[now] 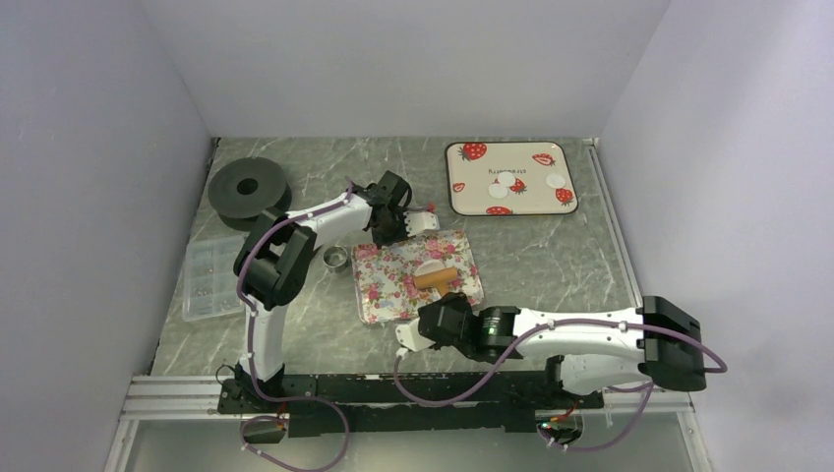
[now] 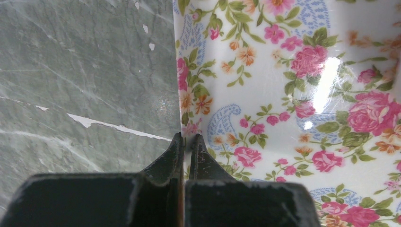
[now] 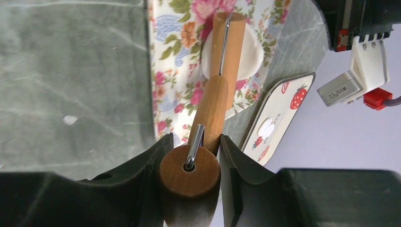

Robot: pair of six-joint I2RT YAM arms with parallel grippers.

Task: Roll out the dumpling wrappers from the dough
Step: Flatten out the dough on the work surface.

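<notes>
Grey marble desk (image 1: 551,265) seen from above, walled in white; a floral tray (image 1: 393,290) sits at its middle, and a strawberry tray (image 1: 511,146) at the far right carries a few finished dumpling wrappers (image 1: 557,180), well apart from my work.

My left gripper (image 2: 187,137) is pinched almost shut on the floral tray's rim, steadying it. My right gripper (image 3: 193,141) is part open and clamped around the round handle of a wooden roller (image 3: 229,42); the roller's barrel rests on a white dough disc (image 3: 253,56) lying in the floral tray.

Risks, as I judge them: the glossy rim could slip out of so thin a pinch once I press, letting the tray skate across the desk; the round handle could twist in my grip; soft dough could cling to the barrel and lift or tear.

The overhead view alone shows both trays and both arms together, but the left pinch is too small to read there. The left wrist view shows the rim caught in the pinch, but no roller and no dough. The right wrist view shows the barrel lying over the disc; a corner of the strawberry tray shows beyond it.
</notes>
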